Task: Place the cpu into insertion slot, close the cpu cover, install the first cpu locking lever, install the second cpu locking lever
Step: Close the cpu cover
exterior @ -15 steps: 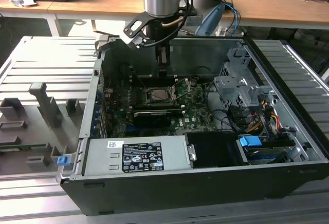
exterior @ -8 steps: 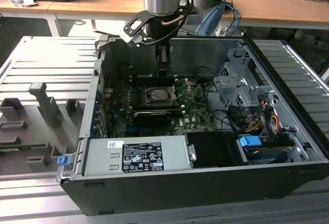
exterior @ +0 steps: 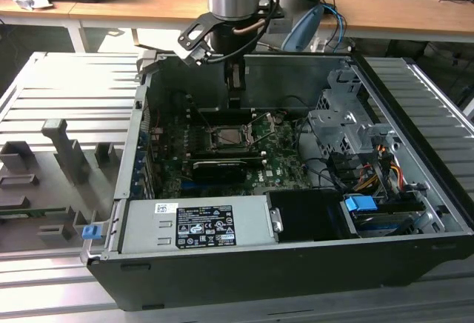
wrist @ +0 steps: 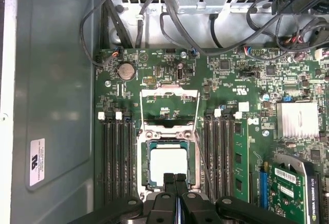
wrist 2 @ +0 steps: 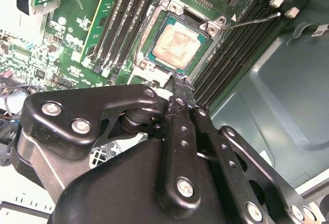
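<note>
**Q:** Where does the cpu [wrist: 168, 163] lie?

**A:** It is seated flat in the insertion slot [wrist: 168, 143], on the green motherboard [wrist: 221, 95] inside the open computer case [exterior: 296, 271]. In the second wrist view its face is a dull silvery-tan square, paler toward the middle.

**Q:** And the tool [wrist: 175, 176]?

**A:** Its two black fingers are pressed together, with nothing visible between them. In both wrist views the tips stand at the socket's rim, just beside one edge of the chip. In the exterior view the arm hangs straight down into the case, above the socket.

**Q:** What borders the socket?

**A:** A bright metal frame [wrist 2: 150, 33] with stamped tabs runs round the black socket. Its hinged load plate stands raised, leaving the chip's face bare. A thin wire lever [wrist 2: 252, 20] juts from one corner, apart from the tool. Long black memory slots [wrist: 115, 157] run in parallel rows on both sides.

**Q:** And farther out?

**A:** In the exterior view, a grey power supply box [exterior: 196, 223] of sheet metal with a white label lies along the case's near wall. Bundled cables [exterior: 381, 167], some orange and yellow, gather toward the exterior view's right. The case rests on a ribbed aluminium worktop [exterior: 67, 86].
</note>
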